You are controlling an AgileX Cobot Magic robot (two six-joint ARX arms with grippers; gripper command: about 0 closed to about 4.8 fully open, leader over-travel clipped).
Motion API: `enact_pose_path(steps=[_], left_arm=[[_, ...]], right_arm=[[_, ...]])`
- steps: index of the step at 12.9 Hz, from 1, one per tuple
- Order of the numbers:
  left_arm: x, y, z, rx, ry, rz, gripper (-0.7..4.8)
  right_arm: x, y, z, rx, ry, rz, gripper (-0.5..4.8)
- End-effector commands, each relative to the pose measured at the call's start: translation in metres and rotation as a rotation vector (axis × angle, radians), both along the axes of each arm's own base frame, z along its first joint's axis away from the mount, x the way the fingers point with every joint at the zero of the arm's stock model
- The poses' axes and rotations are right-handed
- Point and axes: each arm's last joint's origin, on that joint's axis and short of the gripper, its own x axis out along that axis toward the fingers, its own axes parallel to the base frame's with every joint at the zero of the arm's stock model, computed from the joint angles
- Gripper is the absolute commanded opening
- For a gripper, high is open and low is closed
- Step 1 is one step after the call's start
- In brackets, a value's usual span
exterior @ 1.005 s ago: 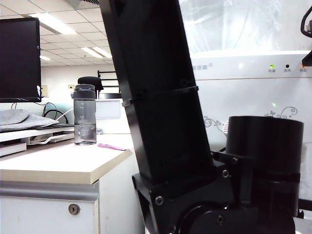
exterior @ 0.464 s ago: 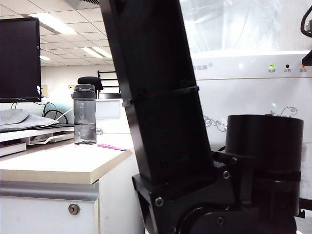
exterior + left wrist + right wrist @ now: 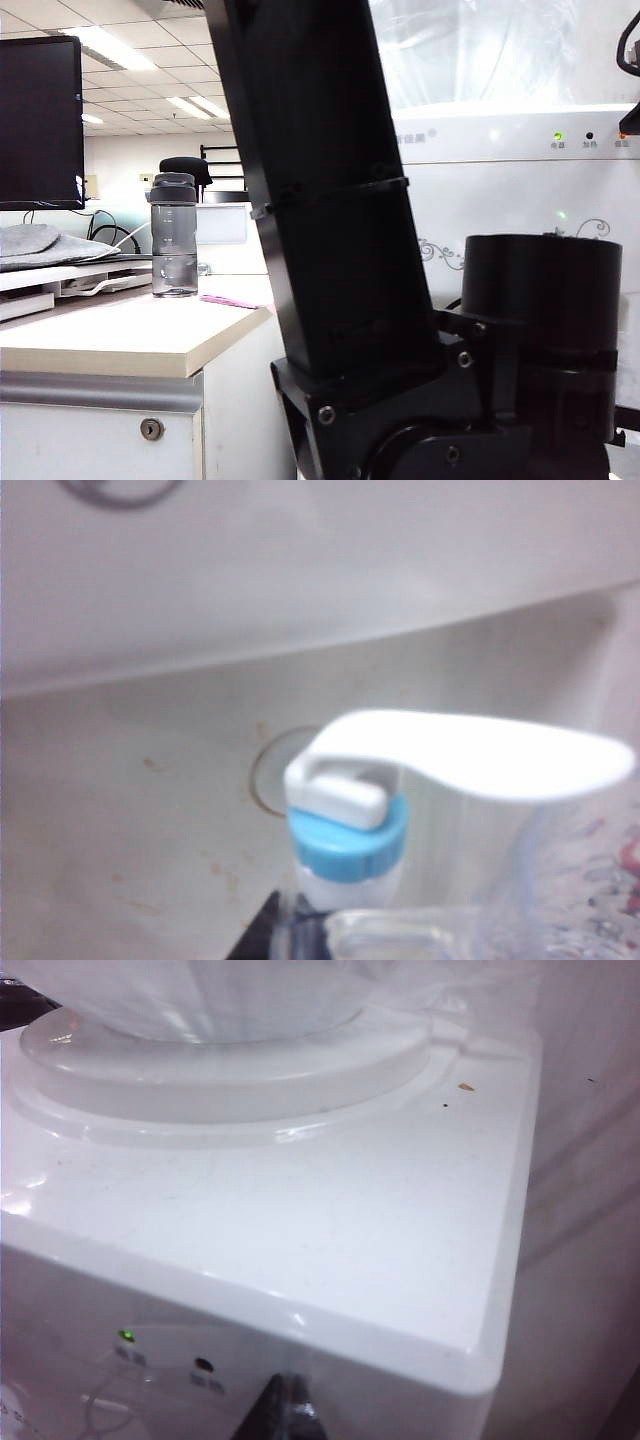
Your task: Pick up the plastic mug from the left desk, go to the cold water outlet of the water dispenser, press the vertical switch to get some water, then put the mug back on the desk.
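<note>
An open-plan office with ceiling light panels forms the background of the exterior view; at its left stands the left desk (image 3: 120,345), pale wood-look slab over a white drawer front with a round keyhole. On the slab, back from the front edge, stands a smoky-grey bottle (image 3: 173,236) with a dark cap, beside a black monitor (image 3: 40,120). A black arm link (image 3: 320,200) fills the middle of this view and hides most of the water dispenser (image 3: 520,190), whose white front with indicator lights shows at the right.

In the left wrist view the cold water outlet (image 3: 348,832), with its blue collar, sits in the dispenser's recessed bay, and the vertical switch (image 3: 480,755) extends from it as a white curved lever. The plastic mug (image 3: 560,900) is no longer on the desk: its clear, dimpled wall and rim appear directly under and beside the nozzle. The left gripper itself is not visible; its jaws are nearly closed, probably on the mug's thin handle or wall, though the contact cannot be seen.

The right wrist view looks down on the dispenser's top; the right gripper is shut on nothing.

Handling: the mug is judged light and stiff but smooth and thin-walled, so it may slip or flex when filled. The handle root or the rim wall offers the firmest hold, kept upright.
</note>
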Motion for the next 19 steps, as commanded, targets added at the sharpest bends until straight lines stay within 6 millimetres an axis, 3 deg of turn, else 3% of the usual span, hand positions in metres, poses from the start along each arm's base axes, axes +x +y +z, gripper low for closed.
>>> enact_pose_path(steps=[1, 19], left_arm=[[-0.0042, -0.0041, 0.0123, -0.059, -0.038, -0.021, -0.05], [-0.0054, -0.0063, 0.0118, -0.019, -0.054, -0.11, -0.06]], right_arm=[[0.0005, -0.0001, 0.0063, 0.003, -0.043, -0.003, -0.01], [0.0005, -0.0001, 0.0071, 0.003, -0.049, -0.003, -0.01]])
